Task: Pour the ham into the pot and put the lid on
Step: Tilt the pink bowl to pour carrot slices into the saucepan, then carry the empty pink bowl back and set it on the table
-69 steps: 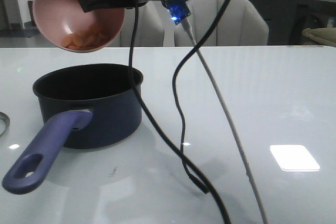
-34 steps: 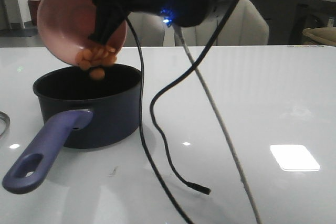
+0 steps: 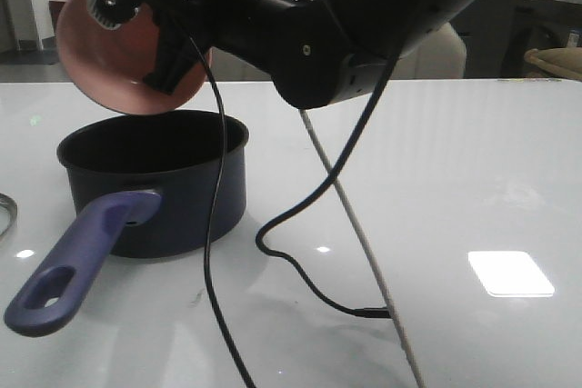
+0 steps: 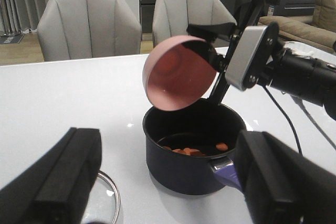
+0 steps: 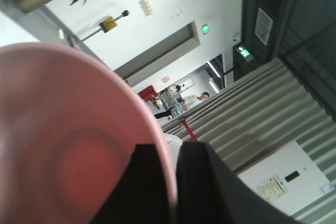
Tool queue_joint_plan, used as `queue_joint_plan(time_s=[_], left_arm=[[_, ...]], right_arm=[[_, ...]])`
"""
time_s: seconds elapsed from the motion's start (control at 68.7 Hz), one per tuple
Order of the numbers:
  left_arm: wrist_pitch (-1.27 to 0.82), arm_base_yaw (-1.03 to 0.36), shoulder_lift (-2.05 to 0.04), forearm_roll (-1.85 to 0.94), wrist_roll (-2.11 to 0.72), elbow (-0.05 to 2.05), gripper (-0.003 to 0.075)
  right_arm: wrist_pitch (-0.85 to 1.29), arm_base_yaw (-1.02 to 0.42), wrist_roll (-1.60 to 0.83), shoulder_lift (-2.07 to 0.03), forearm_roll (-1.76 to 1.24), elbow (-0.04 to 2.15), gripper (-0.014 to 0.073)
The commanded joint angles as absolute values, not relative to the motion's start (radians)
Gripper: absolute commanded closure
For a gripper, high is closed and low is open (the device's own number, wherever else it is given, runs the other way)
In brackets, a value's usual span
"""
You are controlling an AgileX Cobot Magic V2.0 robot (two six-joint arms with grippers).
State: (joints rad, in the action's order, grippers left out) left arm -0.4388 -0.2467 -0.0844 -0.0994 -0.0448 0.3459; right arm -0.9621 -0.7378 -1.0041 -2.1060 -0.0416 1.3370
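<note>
No readable brand or label on any item; a small wall placard in the right wrist view is too blurred to read. Count: one pot [image 3: 155, 184], one pink bowl [image 3: 127, 52], one lid [image 4: 105, 203], two grey chairs [image 4: 89, 22], about four ham [image 4: 189, 150] pieces visible, exact count unclear. Right gripper [image 3: 168, 43] is clamped on the bowl rim, one finger inside and one outside, bowl tipped nearly on edge just above the pot mouth and empty. Ham lies on the pot floor. Pot sits on the white table [image 3: 455, 179], purple handle [image 3: 77, 265] pointing toward the near left edge. Lid lies flat on the table beside the pot, only partly in frame. Left gripper [image 4: 168, 182] hangs near the lid, fingers spread wide, holding nothing.
</note>
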Motion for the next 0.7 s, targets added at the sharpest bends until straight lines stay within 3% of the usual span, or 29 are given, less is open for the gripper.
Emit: queue_joint_plan(time_s=[0.0, 0.175, 0.349, 0.684], left_arm=[[-0.355, -0.253, -0.094, -0.111, -0.041, 0.372, 0.0168], [-0.355, -0.253, -0.094, -0.111, -0.041, 0.372, 0.0168], [-0.355, -0.253, -0.094, -0.111, -0.041, 0.372, 0.0168], [-0.355, -0.253, -0.094, -0.111, -0.041, 0.372, 0.0168]], right_arm=[[-1.073, -0.737, -0.906, -2.031, -0.095, 1.364, 0.0453], [-1.005, -0.736, -0.62, -1.99, -0.252, 1.364, 0.0453], [-0.784, -0.735, -0.357, -1.922, -0.311, 1.364, 0.0453], [-0.224, -0.72, -0.324, -1.731, -0.36, 1.364, 0.0453]])
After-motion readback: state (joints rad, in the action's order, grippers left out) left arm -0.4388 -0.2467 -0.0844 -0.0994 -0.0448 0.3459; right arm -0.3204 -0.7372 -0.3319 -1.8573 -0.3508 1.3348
